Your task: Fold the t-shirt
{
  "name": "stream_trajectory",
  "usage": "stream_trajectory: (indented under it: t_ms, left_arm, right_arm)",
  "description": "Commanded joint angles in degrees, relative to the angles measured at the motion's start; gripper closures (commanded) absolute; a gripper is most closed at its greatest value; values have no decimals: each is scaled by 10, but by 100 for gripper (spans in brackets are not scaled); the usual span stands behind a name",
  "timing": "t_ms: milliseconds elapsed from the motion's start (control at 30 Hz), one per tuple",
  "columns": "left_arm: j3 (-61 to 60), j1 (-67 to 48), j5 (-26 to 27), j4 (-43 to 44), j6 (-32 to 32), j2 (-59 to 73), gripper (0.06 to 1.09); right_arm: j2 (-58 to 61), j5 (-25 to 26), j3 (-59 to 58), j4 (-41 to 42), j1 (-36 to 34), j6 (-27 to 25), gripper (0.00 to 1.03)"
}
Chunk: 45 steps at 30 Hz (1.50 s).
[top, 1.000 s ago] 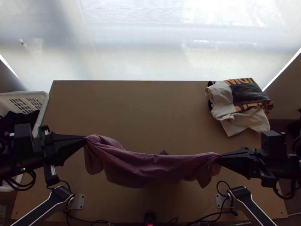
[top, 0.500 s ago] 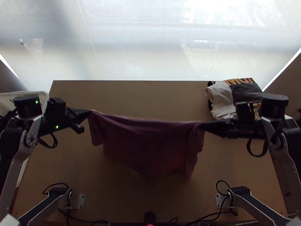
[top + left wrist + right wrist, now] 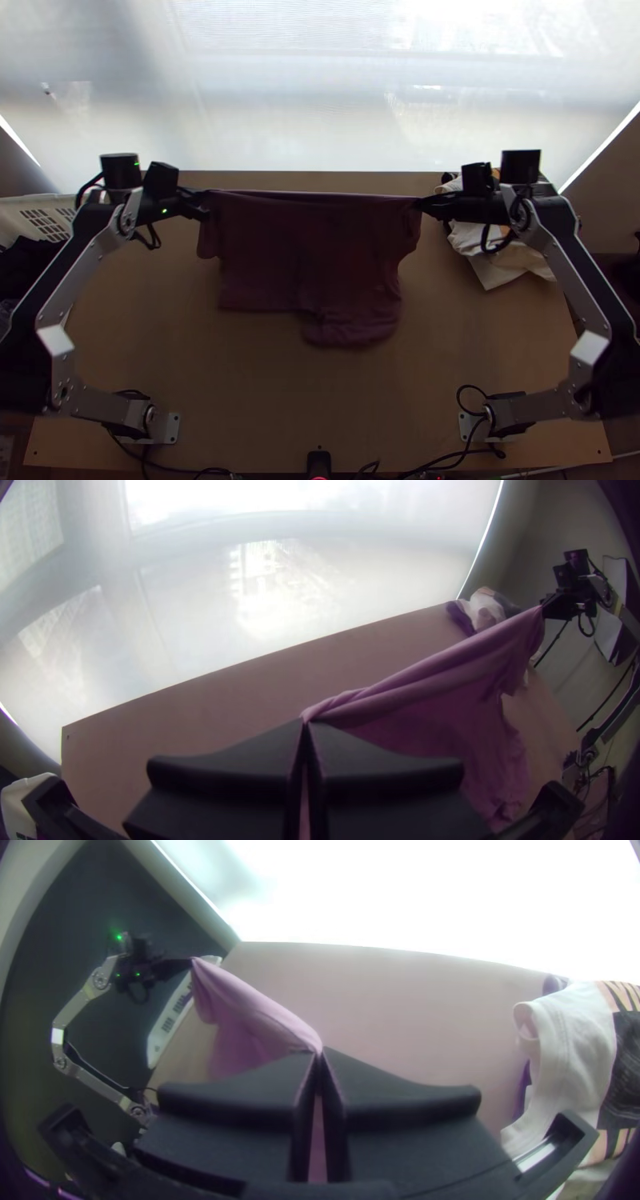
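Keep the shirt (image 3: 312, 248) taut and set it down level

The left claw (image 3: 307, 721) is clamped on one end of the cloth's far edge, the right claw (image 3: 320, 1052) on the other. The shirt spans the middle of the table (image 3: 240, 384), its far edge drawn nearly straight between them, the rest hanging or lying toward the near side; how much of it touches wood I cannot tell.

The step looks like spreading before any fold. The near edge is uneven: its right half reaches nearer and ends in a soft, bunched roll, while the left half stops short. Best let that near edge find the table first, then draw both ends gently farther so the roll drags out flat, and lower them together. If one side drops early, the cloth will likely skew.

Hold the tension modest, as thin, stretchy-looking fabric could slip from the tips. Mind the pile (image 3: 508, 268) at the far right, close to the right claw. Open both only once the far edge is down.
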Motion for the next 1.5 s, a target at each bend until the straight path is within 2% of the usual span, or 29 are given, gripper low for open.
stream_trajectory:
  t_ms: [0, 133, 300, 367, 433, 500, 533, 633, 733, 767, 800, 867, 900, 967, 1000, 1133, 1167, 1333, 1433, 1467]
  left_arm:
    - [105, -59, -59, 27, 2, 161, 103]
    - [164, -62, -101, 27, 21, 214, 103]
    - [195, -58, -113, 27, 26, 254, 103]
    - [209, -64, -150, 48, 45, 268, 103]
    - [240, -63, -172, 72, 32, 269, 103]
    - [282, -58, -175, 76, 0, 280, 102]
    - [293, -58, -181, 83, -2, 289, 99]
    - [296, -68, -208, 118, 17, 313, 99]
    - [300, -87, -208, 82, 19, 336, 98]
    - [297, -94, -209, 63, 30, 342, 94]
    - [292, -100, -208, 50, 32, 342, 90]
    - [270, -107, -208, 46, 33, 340, 71]
    - [263, -109, -208, 46, 33, 339, 56]
    - [256, -112, -208, 46, 32, 339, 7]
    - [254, -112, -208, 46, 30, 339, 10]
    - [252, -115, -208, 38, 25, 324, 10]
    - [252, -115, -208, 37, 22, 314, 10]
    - [247, -102, -207, 7, 25, 226, 10]
    - [182, -109, -201, -16, 63, 136, 10]
    - [143, -119, -200, -16, 94, 100, 10]
  right_arm:
    - [107, 118, 23, 93, 22, -15, 100]
    - [133, 180, 47, 122, 26, -13, 100]
    - [158, 236, 61, 139, 32, -12, 100]
    - [167, 281, 60, 174, 35, -11, 100]
    - [182, 310, 88, 199, 34, -9, 100]
    - [205, 311, 133, 183, 31, 1, 100]
    - [213, 312, 145, 182, 32, 1, 100]
    - [230, 346, 154, 195, 40, 0, 100]
    - [263, 346, 169, 165, 49, -5, 100]
    - [272, 346, 170, 151, 54, -13, 100]
    - [277, 346, 166, 149, 57, -21, 97]
    - [278, 347, 157, 136, 61, -25, 76]
    - [278, 346, 158, 124, 62, -26, 68]
    - [277, 346, 162, 108, 64, -35, 54]
    - [279, 347, 167, 99, 65, -37, 45]
    - [285, 347, 177, 58, 69, -42, 10]
    - [283, 347, 179, 44, 70, -49, 4]
    - [240, 346, 150, 10, 70, -63, 4]
    - [197, 345, 125, -56, 93, -115, 5]
    - [175, 346, 106, -76, 107, -139, 5]
